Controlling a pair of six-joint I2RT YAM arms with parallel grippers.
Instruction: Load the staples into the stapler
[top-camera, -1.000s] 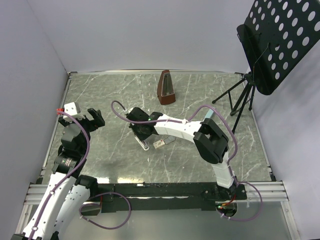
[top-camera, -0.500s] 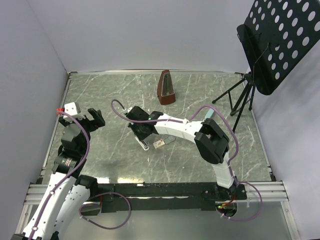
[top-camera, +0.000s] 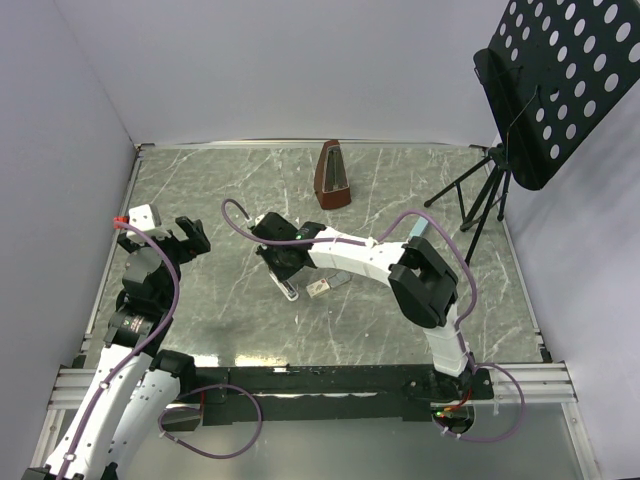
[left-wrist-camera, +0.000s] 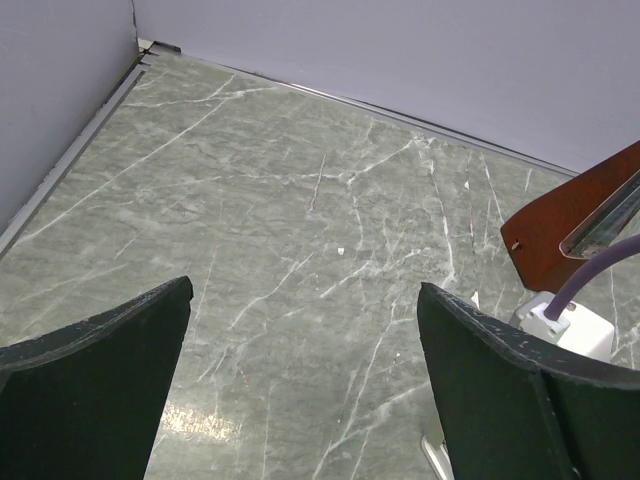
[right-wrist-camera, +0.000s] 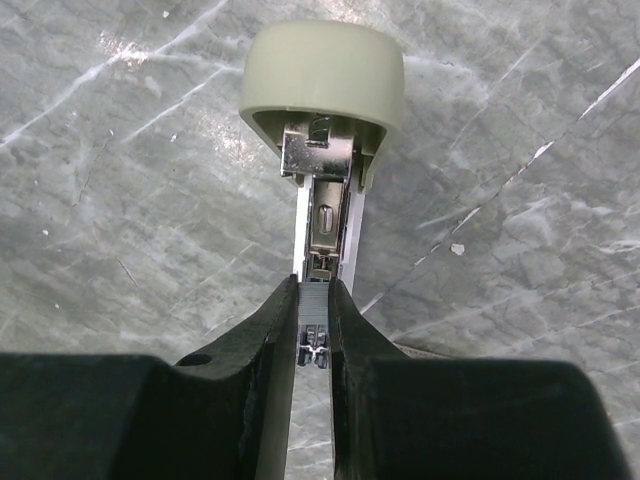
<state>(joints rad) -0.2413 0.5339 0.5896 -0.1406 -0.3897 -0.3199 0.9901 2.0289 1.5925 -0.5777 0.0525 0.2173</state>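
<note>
My right hand (right-wrist-camera: 313, 300) is clamped on the staple strip (right-wrist-camera: 313, 322), lined up over the open stapler (right-wrist-camera: 322, 90) to feed its channel; my left hand (left-wrist-camera: 305, 300) waits, spread apart.

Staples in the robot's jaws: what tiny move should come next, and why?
Probably lower the staples into the open metal channel of the stapler, then release. The right gripper is shut on them, they line up with the channel, and the cream lid is flipped back.
</note>
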